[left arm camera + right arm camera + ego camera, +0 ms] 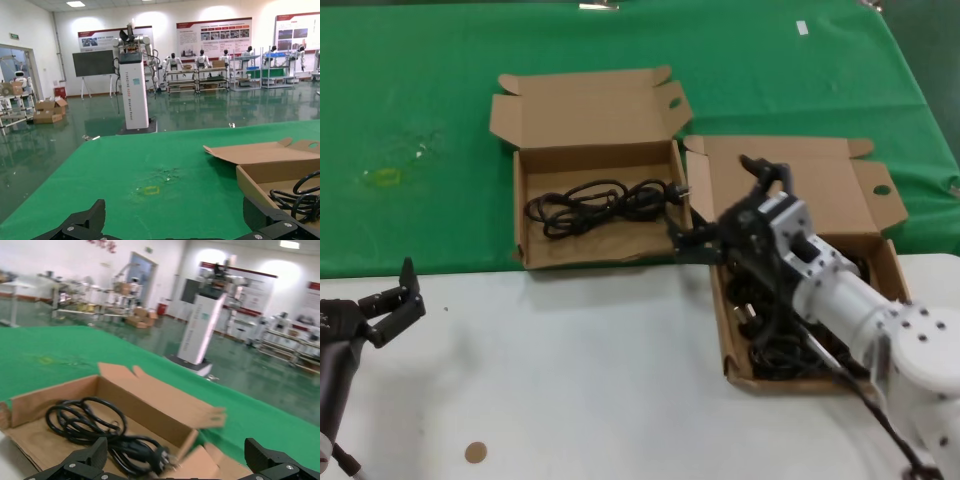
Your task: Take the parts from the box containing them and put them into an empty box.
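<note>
The smaller box [532, 215] with the oval-holed lid stands on the green cloth and holds one looped black cord [600, 205]. The wider box [725, 330] with the round-holed lid stands to its right, and several black cords [775, 345] lie in it, partly hidden under my right arm. My right gripper [725, 210] is open and empty, above the gap between the two boxes. In the right wrist view, its fingers [90, 456] spread wide before the smaller box [145, 405] and its cord [100, 430]. My left gripper [390, 305] is open and empty over the white table at front left.
A green cloth [420, 100] covers the far half and the near half is white table [570, 380]. A small brown disc [475, 452] lies near the front edge. A yellowish mark [385, 177] is on the cloth at left. The left wrist view shows the smaller box's corner [260, 175].
</note>
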